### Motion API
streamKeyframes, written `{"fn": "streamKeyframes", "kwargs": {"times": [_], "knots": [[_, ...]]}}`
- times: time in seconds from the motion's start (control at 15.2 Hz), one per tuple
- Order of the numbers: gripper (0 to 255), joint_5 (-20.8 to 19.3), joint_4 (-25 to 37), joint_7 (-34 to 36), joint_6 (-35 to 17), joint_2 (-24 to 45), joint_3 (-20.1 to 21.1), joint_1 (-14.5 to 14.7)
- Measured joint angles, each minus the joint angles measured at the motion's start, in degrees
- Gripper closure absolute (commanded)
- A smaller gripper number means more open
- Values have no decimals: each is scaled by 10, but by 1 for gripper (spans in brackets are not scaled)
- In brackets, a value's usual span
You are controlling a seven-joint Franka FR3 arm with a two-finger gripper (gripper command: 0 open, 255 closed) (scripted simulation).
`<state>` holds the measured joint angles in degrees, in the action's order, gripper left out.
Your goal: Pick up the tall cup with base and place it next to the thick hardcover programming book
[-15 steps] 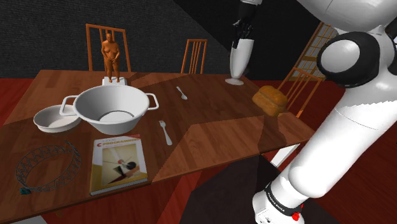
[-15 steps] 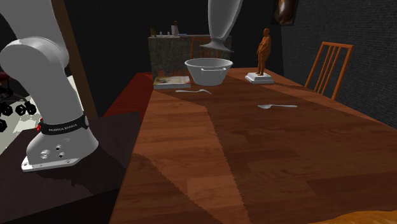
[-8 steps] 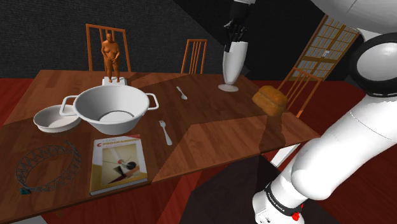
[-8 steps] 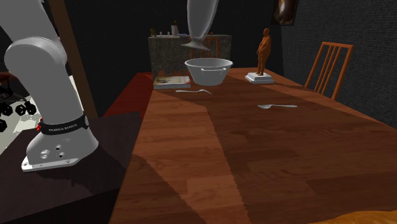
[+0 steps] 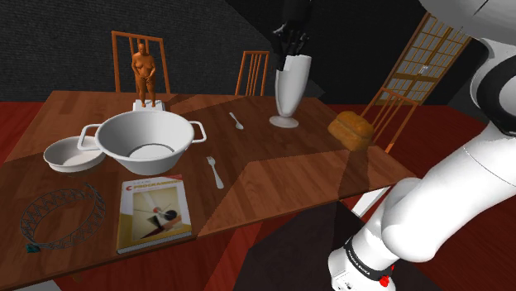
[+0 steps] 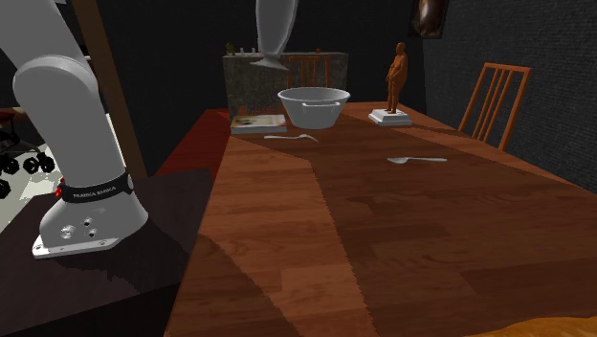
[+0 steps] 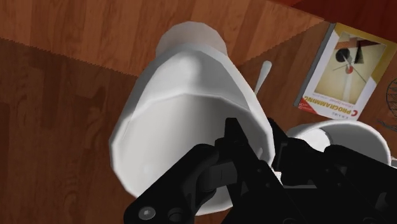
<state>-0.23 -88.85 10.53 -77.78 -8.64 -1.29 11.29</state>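
Above the table (image 5: 281,174), toward its far edge in the shoulder view, the cup (image 5: 290,87) hangs clear of the wood; second exterior view confirms its base is well off the surface; gripper (image 5: 291,51) holds it from the top, jaws pinching the cup's wall at the rim, one finger apparently inside the mouth and one outside (wrist view).

Long axis of cup: near upright, base down, a slight lean only; cup hangs straight below the jaws, so the base would meet the table first.

Key relation: book (image 5: 153,211) lies flat near the table's front edge, well apart from the cup, toward the shoulder view's lower left; wrist view puts the book out past the cup's base, beyond a fork (image 5: 215,172).

Ground round the book: bowl (image 5: 149,140) just behind it; wire ring (image 5: 62,217) just beside it on the shoulder view's left; bare wood on its other side, between book and fork.

Judgement: carry stage, placing not yet begun; the coming move is a long traverse toward the book and then a descent; the bare strip between book and fork looks the safest landing; risks are the base clipping the bowl's rim or handle, or the tall cup toppling if released tilted.
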Motion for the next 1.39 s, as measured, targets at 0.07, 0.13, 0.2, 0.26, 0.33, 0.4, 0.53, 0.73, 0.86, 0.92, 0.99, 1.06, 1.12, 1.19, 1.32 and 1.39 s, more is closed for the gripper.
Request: {"fn": "streamKeyframes", "kwargs": {"times": [0.07,0.13,0.2,0.26,0.33,0.4,0.53,0.73,0.86,0.92,0.99,1.06,1.12,1.19,1.32,1.39], "knots": [[255,2,-3,16,-3,-1,9,7],[255,4,-9,33,-3,-6,19,13],[255,6,-13,45,-5,-8,26,18],[255,8,-11,60,-3,-8,35,24],[255,10,-5,74,-2,-4,43,30],[255,12,-6,88,-1,-6,51,36],[255,15,-7,114,-2,-6,66,46],[255,20,3,161,-1,2,93,65],[255,23,6,191,-4,7,111,77],[255,23,12,206,-4,14,119,83],[255,24,14,222,-8,19,129,90],[255,24,26,237,-5,28,138,96],[255,24,25,246,-7,30,143,100],[255,25,22,251,-11,30,145,102],[255,26,3,252,-24,24,146,103],[255,28,-12,252,-34,19,146,103]]}}
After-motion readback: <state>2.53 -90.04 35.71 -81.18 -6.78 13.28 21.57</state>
